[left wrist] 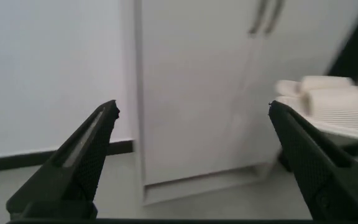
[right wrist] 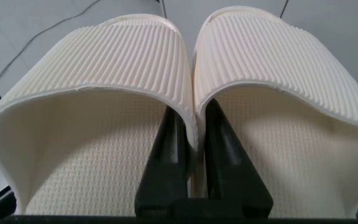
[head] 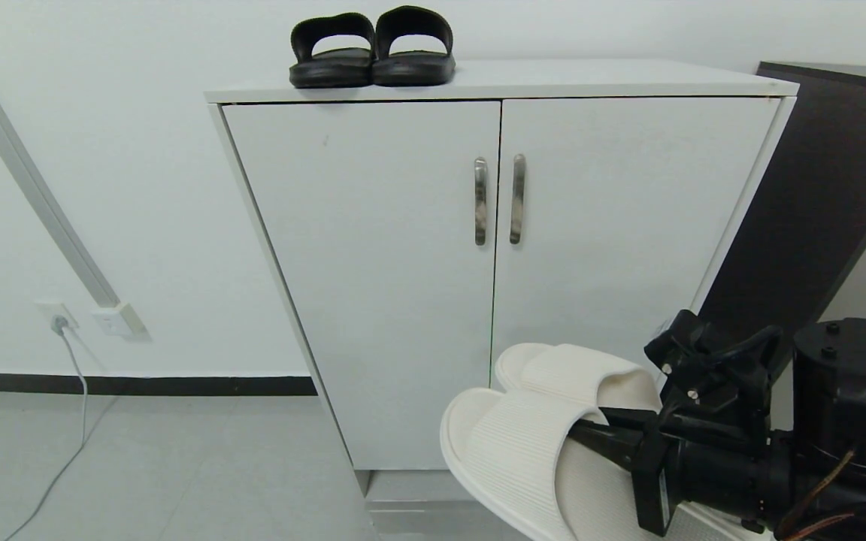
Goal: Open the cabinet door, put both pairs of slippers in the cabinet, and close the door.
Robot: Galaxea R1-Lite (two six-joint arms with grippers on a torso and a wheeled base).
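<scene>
A white two-door cabinet (head: 373,285) stands shut, with two metal handles (head: 480,201) at its centre seam. A pair of black slippers (head: 371,49) rests on its top, towards the left. My right gripper (head: 591,436) is low at the right, in front of the right door, shut on the pair of white slippers (head: 523,443). In the right wrist view its fingers (right wrist: 166,155) sit inside the white slippers (right wrist: 104,93), pinching the two inner straps together. My left gripper (left wrist: 191,115) is open and holds nothing, facing the cabinet (left wrist: 191,93) from low on the left.
A dark panel (head: 839,195) leans by the cabinet's right side. On the left wall are a slanted cable duct (head: 27,180), a socket (head: 57,315) and a grey cord (head: 72,421) trailing onto the grey floor (head: 177,466), which offers free room left of the cabinet.
</scene>
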